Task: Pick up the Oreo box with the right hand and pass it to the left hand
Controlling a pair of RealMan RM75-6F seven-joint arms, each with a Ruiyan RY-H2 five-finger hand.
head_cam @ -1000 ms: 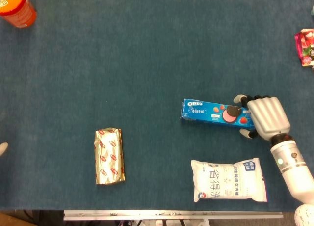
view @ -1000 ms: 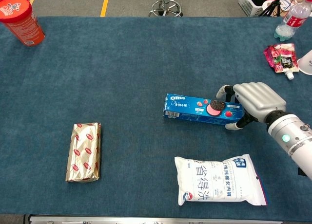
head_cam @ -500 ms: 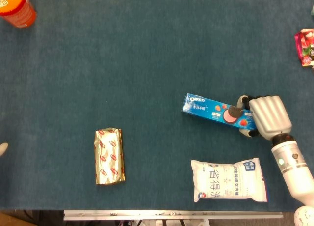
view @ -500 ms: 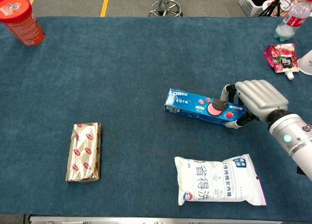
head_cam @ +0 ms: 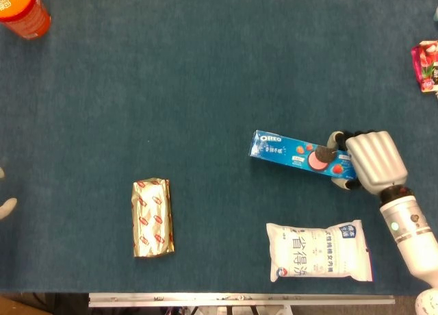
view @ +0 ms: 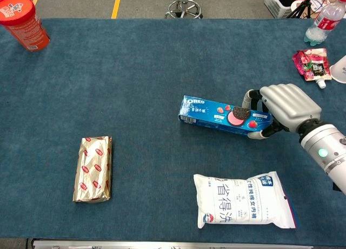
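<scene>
The blue Oreo box (head_cam: 295,153) (view: 216,115) is held by its right end in my right hand (head_cam: 368,161) (view: 284,108), fingers against its far side and thumb under its near side. It slants a little and looks raised off the blue table. Only two pale fingertips of my left hand (head_cam: 5,207) show at the left edge of the head view; how its fingers lie is hidden.
A gold foil packet (head_cam: 152,217) (view: 93,169) lies front left. A white pouch (head_cam: 319,251) (view: 246,200) lies just in front of the right hand. An orange canister (head_cam: 20,7) (view: 24,21) stands far left. A pink pouch (head_cam: 425,66) (view: 311,63) and a bottle (view: 324,19) sit far right.
The right hand closed on the Oreo box's right end and raised it; the box rose in the chest view and shifted slightly left. The left fingertips moved a little.
</scene>
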